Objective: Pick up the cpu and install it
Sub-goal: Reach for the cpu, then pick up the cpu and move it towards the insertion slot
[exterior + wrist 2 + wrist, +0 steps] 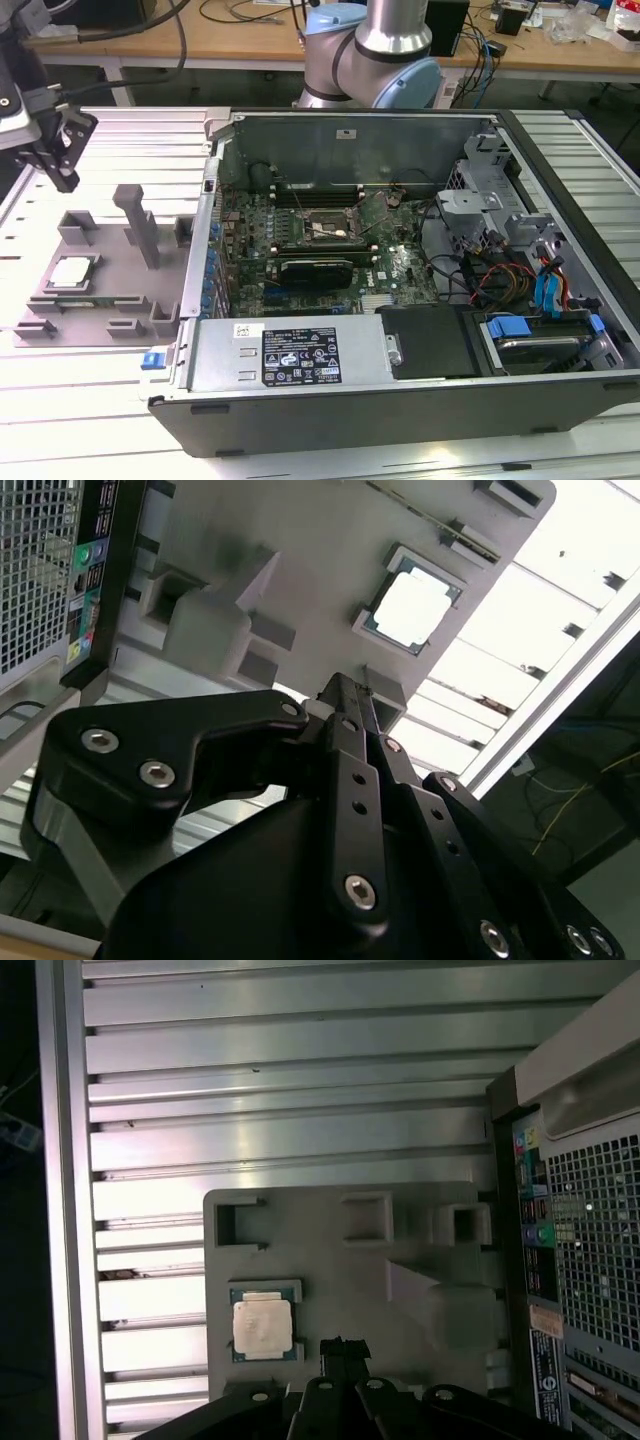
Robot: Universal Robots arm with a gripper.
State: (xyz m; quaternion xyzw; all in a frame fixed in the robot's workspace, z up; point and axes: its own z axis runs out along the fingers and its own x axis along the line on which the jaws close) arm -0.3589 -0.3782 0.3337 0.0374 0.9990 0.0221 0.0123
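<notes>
— Aluminium slatted table [70, 420], the biggest item. What's on it?

— Open computer case [400, 410], filling the exterior view from centre out to 3 o'clock. Grey tray [105, 255] just beside it, at the case's 9 o'clock.

— Gripper?

— Black gripper [63, 180] [340, 685] [343, 1345] hangs in the air near the tray's 10 o'clock corner in the exterior view. In both wrist views the jaws look pressed together, with nothing between them.

— Socket?

— Dark socket [322, 228] with a metal frame, on the board mid-case. Well apart from the tray.

— And the cpu?

— The cpu [68, 272] [412, 610] [262, 1325] lies flat in a shallow recess on the tray's 9 o'clock side, silvery plate up. In the exterior view it is at 6 o'clock from the gripper and apart from it, untouched.
</notes>
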